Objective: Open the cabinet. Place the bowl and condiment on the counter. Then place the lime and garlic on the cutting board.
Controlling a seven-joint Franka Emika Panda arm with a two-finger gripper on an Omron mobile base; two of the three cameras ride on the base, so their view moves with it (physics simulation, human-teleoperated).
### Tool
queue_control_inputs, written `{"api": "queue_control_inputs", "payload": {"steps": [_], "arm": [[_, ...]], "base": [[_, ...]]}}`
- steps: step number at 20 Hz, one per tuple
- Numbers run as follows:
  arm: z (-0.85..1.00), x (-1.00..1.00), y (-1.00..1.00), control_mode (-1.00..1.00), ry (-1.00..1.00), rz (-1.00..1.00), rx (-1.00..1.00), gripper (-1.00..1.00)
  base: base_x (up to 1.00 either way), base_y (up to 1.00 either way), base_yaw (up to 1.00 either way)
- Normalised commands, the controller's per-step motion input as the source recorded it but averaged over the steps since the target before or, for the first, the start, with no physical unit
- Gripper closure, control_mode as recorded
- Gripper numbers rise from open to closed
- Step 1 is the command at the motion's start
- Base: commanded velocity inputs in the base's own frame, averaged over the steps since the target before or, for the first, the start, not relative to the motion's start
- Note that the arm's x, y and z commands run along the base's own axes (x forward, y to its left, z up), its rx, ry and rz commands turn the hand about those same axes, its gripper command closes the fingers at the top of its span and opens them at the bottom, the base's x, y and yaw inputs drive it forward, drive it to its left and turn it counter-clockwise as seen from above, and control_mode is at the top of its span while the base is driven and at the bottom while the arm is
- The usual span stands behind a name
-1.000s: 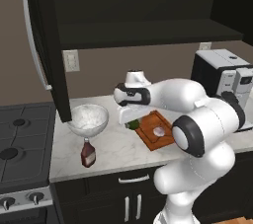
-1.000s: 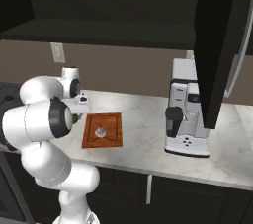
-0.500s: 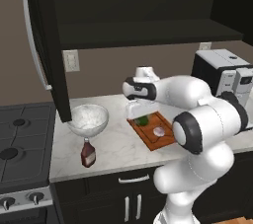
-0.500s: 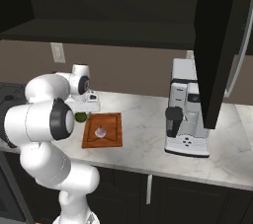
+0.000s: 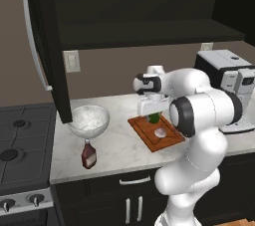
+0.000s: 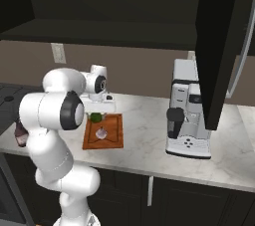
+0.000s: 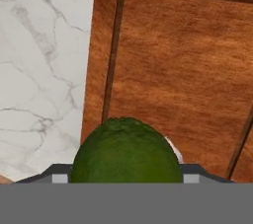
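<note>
My gripper [image 5: 153,114] is shut on the lime [image 5: 154,118], holding it just above the rear left part of the reddish-brown cutting board [image 5: 144,129]. In the hand view the green lime [image 7: 126,151] sits between my fingers over the grooved cutting board [image 7: 183,70]. The pale garlic [image 5: 160,132] lies on the board's middle. The white marbled bowl [image 5: 89,119] and the dark-red condiment [image 5: 88,155] stand on the counter [image 5: 119,145] to the left. The cabinet [image 5: 149,6] is open, its door [image 5: 45,46] swung out. From the right, the lime [image 6: 95,117] hangs behind the garlic [image 6: 101,133].
A coffee machine [image 5: 229,85] stands on the counter right of the board. The black stove [image 5: 20,145] borders the counter on the left. The right cabinet door [image 6: 219,46] hangs open over the coffee machine [image 6: 189,115]. Bare marble [image 7: 44,60] lies beside the board.
The gripper has carried the lime to the right, from the counter beside the board's left edge to over the board. The garlic, bowl and condiment have not moved.
</note>
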Motion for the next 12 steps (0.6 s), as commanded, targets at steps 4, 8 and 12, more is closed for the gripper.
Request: {"api": "queue_control_inputs", "payload": {"steps": [4, 8, 12], "arm": [[-0.21, 0.46, -0.06, -1.00, 0.01, 0.00, 0.00, 1.00], [-0.46, 0.44, 0.00, -1.00, 0.00, 0.00, 0.00, 1.00], [-0.53, 0.49, 0.00, -1.00, -0.02, 0.00, 0.00, 1.00]], "base": [[0.00, 0.00, 0.00], [0.00, 0.00, 0.00], [0.00, 0.00, 0.00]]}}
